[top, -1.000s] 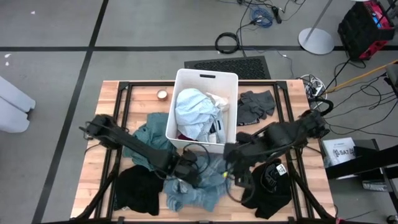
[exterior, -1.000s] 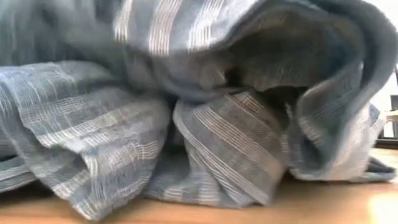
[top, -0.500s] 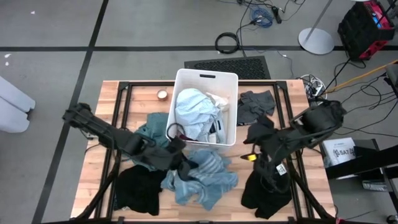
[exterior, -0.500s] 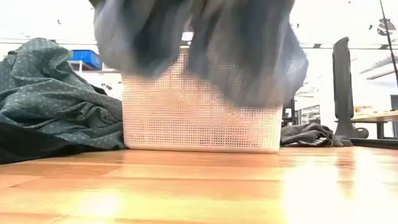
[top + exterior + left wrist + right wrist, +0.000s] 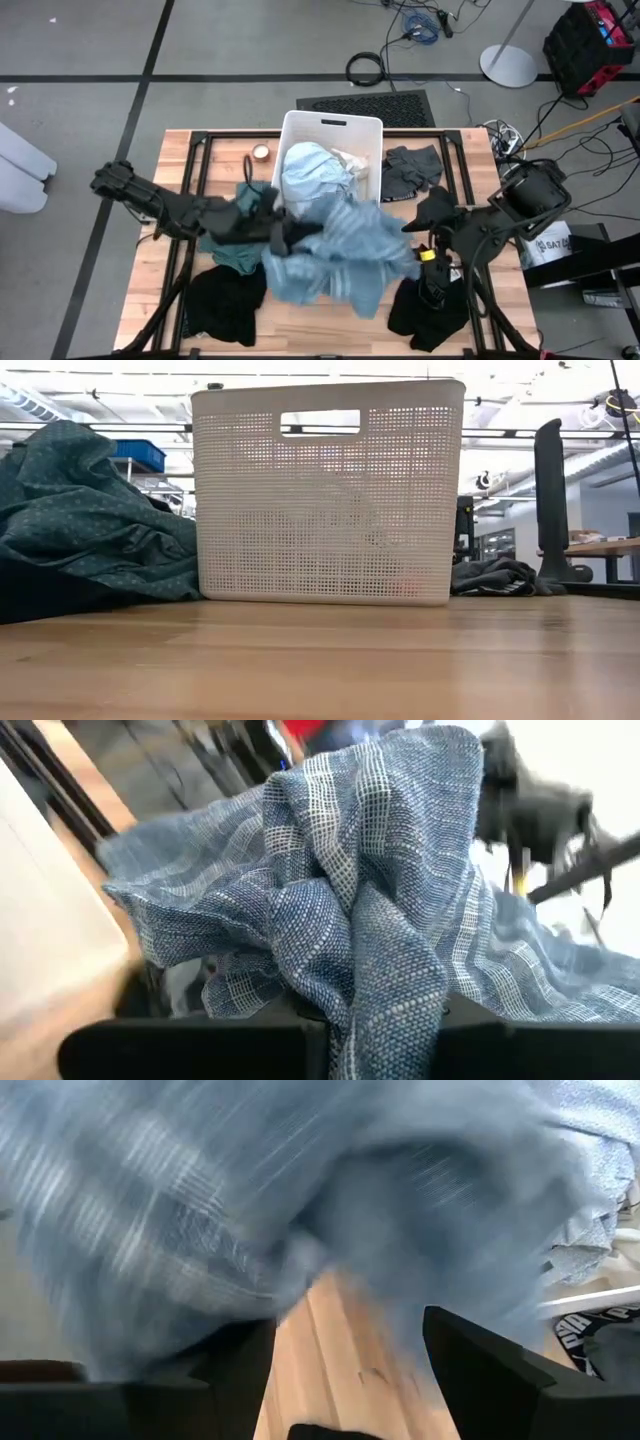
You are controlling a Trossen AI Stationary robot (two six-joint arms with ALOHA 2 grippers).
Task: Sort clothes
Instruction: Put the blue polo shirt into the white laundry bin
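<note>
A blue-white striped garment (image 5: 345,262) hangs in the air in front of the white bin (image 5: 333,125), clear of the table; the low view shows none of it. My left gripper (image 5: 283,238) is shut on it. My right gripper (image 5: 418,222) is open just off the garment's right edge, and in the right wrist view (image 5: 350,1370) the cloth hangs ahead of its fingers. A light blue garment (image 5: 315,175) lies in the bin. A teal garment (image 5: 232,250) lies left of the bin. My left gripper pinches a bunched fold of the striped garment (image 5: 375,975) between its two fingers, several layers gathered together. The fingers come roughly level from the table's left side. The garment hangs from the hold, spread toward the right and lifted clear of the table.
The bin (image 5: 330,490) stands at the table's far middle. A dark grey garment (image 5: 410,168) lies right of it. Black garments lie at the near left (image 5: 225,305) and near right (image 5: 430,305). A small round object (image 5: 261,152) sits left of the bin.
My left gripper has risen and gone toward the bin with the striped garment, which has been lifted off the table and spread out in the air. My right gripper has drawn away from the garment toward the table's right edge.
</note>
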